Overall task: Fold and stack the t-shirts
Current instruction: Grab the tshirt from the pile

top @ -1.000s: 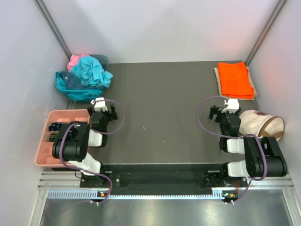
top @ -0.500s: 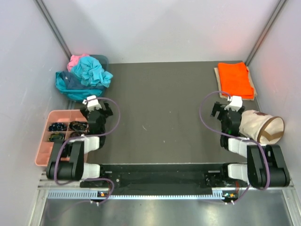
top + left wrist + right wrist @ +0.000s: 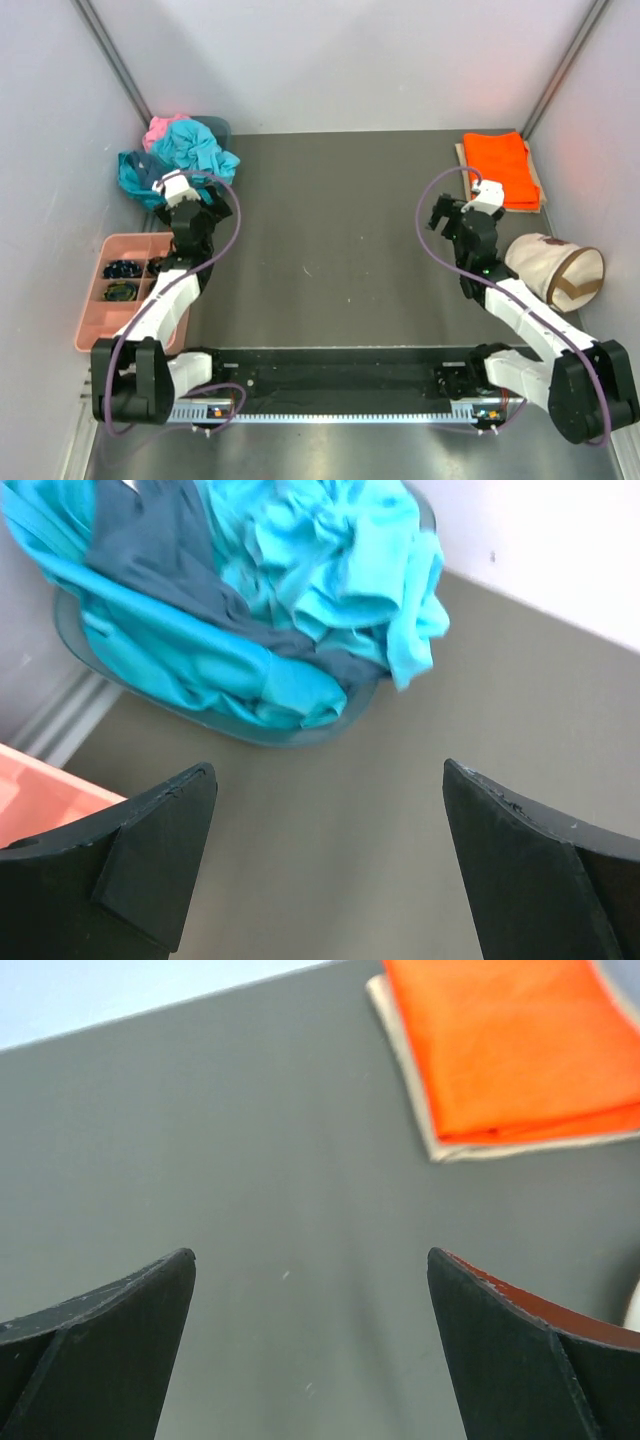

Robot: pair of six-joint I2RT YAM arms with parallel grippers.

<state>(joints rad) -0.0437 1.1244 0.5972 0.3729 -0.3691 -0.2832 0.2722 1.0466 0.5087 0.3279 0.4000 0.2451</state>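
A heap of crumpled t-shirts fills a teal basin (image 3: 215, 128) at the far left corner. A turquoise one (image 3: 195, 150) lies on top, pink (image 3: 160, 128) shows behind it and navy (image 3: 140, 165) hangs at the left. My left gripper (image 3: 203, 198) hovers open just in front of that basin. In the left wrist view the turquoise shirt (image 3: 330, 560) and the navy one (image 3: 170, 550) lie beyond the left gripper (image 3: 330, 860). An orange t-shirt (image 3: 500, 168) lies folded on a beige mat at the far right. My right gripper (image 3: 455, 215) is open and empty, short of the orange t-shirt (image 3: 510, 1040).
A pink divided tray (image 3: 95, 300) with small dark items sits at the left edge beside the left arm. A cream canvas bag (image 3: 550, 270) lies on its side at the right, close to the right arm. Grey walls close in the table on three sides.
Both arms have stretched forward from a tucked pose. The left gripper moved up to the basin of shirts, the right one towards the orange shirt. Both jaws stayed open.
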